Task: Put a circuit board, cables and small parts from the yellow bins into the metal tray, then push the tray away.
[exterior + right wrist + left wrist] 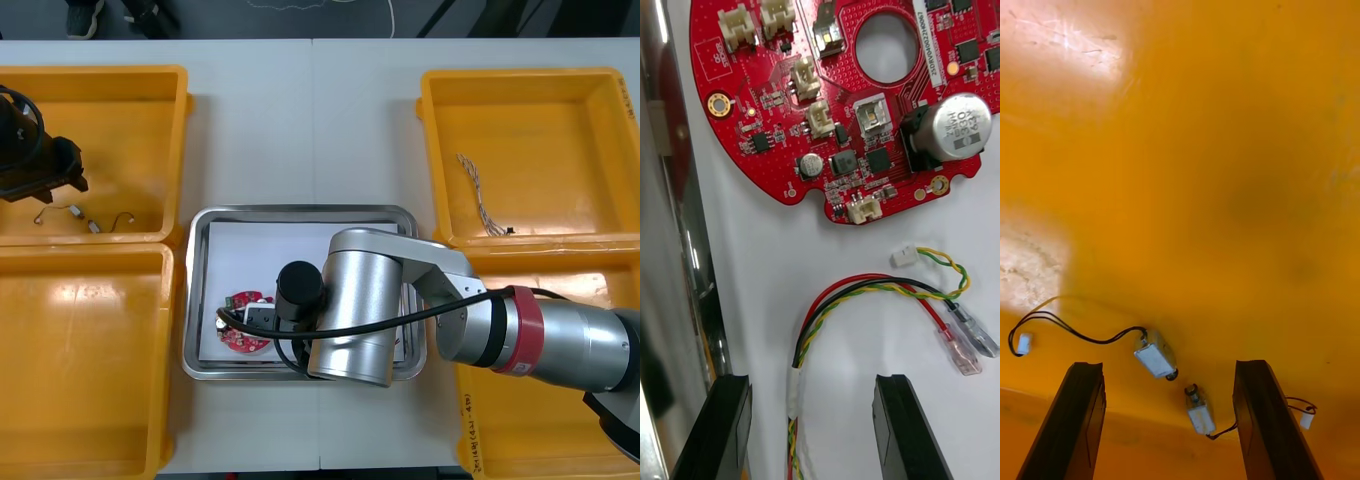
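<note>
Right jaws, spread, hang over the tray [300,211] at centre, which holds a red circuit board [790,75] and cable [865,286]; left jaws, spread, over small parts [1155,358] in the upper-left bin [130,110].

The light grey flat table [250,120] carries five things directly. On its left side stand two rectangular yellow plastic bins, the far left bin [100,72] and the near left bin [80,360], with their edges touching. On its right side stand the far right bin [520,74] and the near right bin [475,420]. Between the two pairs lies the shiny rectangular metal tray [300,210], just beside the left bins.
</note>
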Motion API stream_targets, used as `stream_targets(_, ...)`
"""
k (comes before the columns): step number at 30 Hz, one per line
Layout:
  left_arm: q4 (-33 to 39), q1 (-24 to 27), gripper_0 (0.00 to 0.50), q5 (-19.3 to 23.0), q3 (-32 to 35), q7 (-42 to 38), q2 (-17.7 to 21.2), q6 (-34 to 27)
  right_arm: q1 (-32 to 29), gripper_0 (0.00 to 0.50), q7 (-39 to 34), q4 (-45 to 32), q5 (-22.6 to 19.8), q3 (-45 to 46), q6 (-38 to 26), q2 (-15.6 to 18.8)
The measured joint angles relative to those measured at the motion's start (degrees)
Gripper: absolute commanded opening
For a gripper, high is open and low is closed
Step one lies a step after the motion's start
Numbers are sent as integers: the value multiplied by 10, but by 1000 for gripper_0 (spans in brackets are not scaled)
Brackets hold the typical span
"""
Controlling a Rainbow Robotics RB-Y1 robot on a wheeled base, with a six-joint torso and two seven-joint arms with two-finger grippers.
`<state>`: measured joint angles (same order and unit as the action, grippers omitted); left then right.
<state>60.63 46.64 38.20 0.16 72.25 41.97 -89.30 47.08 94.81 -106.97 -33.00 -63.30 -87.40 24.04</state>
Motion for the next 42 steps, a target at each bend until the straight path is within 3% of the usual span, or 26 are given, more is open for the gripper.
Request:
stream_targets(16,-1,-18,500,-4,0,0,-6,24,2,471,0,0,-90,94,-4,4)
stream_targets(28,-1,-28,500,-19,0,0,-16,42,43,470,0,-1,-170,212,-134,33)
stream_targets(34,-1,-41,500,-24,0,0,-21,51,46,471,-14,-1,-176,318,-200,34)
stream_targets(39,-1,-45,500,-26,1,0,-22,59,49,471,-85,-1,-178,360,-220,42)
stream_targets(41,0,-46,421,-27,2,0,-23,61,50,472,-92,-1,-180,374,-222,46)
stream_targets(42,0,-46,319,-28,3,0,-23,63,51,470,-93,-1,-180,380,-223,48)
